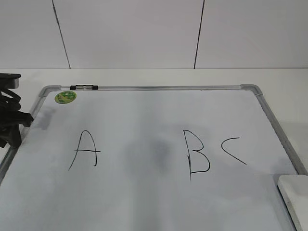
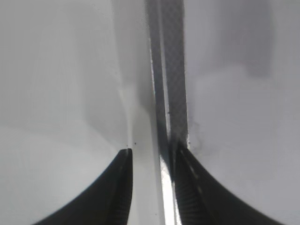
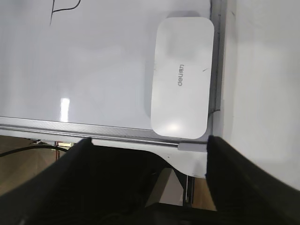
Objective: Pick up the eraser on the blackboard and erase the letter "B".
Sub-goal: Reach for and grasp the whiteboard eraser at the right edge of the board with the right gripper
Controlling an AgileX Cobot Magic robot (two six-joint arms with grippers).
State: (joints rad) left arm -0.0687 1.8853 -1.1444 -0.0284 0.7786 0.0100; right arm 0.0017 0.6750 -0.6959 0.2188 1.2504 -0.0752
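Blackboard (image 1: 144, 202): lying flat on a white table (image 1: 144, 77), white writing surface inside a silver-grey frame, rounded caps at the far corners
Letters: "A" (image 1: 85, 150) at left, letter "B" (image 1: 198, 153) right of centre, "C" (image 1: 234, 150) just beside it on the right, all in thin black strokes
Eraser (image 3: 182, 77): white rounded oblong, resting flat on the board in the near right corner, long side running beside the right frame rail, grey lettering facing up; only its far end visible at the lower right edge of the exterior view (image 1: 294, 197)
Green sticker (image 1: 65, 96): round, at the far left corner of the board, next to a small black clip (image 1: 83, 87) on the top rail
Left gripper (image 2: 152, 157): held low over the left frame rail (image 2: 168, 93), dark fingertips parted, rail passing between them, nothing grasped; arm seen as dark mass at the left border of the exterior view (image 1: 10, 115)
Right gripper (image 3: 149, 143): poised above the near edge of the board, camera looking down on the eraser, dark fingers spread wide apart, unloaded, clear of the eraser
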